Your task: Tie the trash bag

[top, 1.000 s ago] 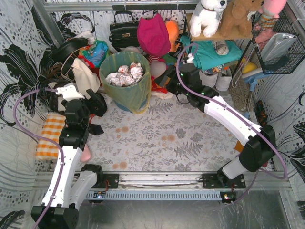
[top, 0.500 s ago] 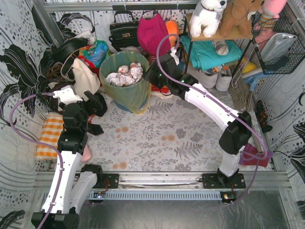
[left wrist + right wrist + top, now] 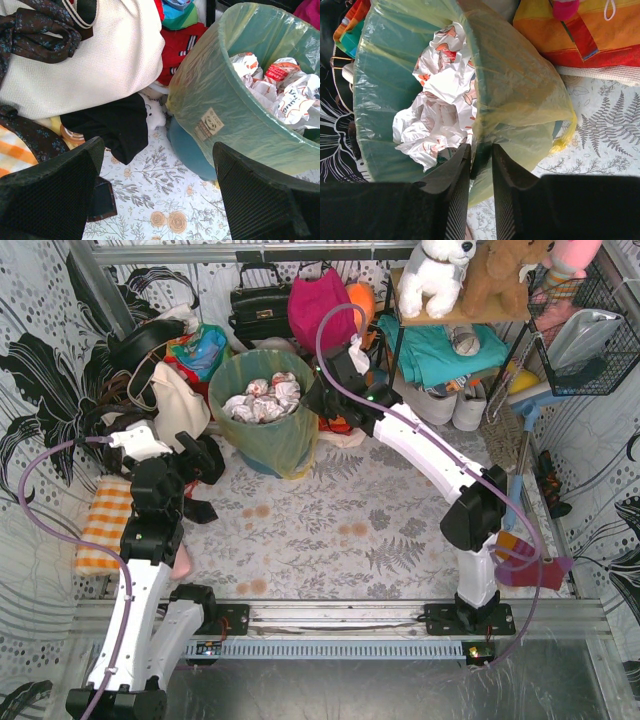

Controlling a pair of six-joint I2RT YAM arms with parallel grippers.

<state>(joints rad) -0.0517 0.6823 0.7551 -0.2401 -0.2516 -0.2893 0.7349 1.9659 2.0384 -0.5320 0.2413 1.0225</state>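
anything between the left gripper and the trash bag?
Just bare floral tablecloth between the left gripper and the trash bag, per the left wrist view; the black cloth lies left of that stretch.

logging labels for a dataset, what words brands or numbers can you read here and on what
Nothing reads clearly.
Pale square label on the trash bag side, over the bin: too blurred to read.
Print on the crumpled paper in the bag: broken letters, not legible.
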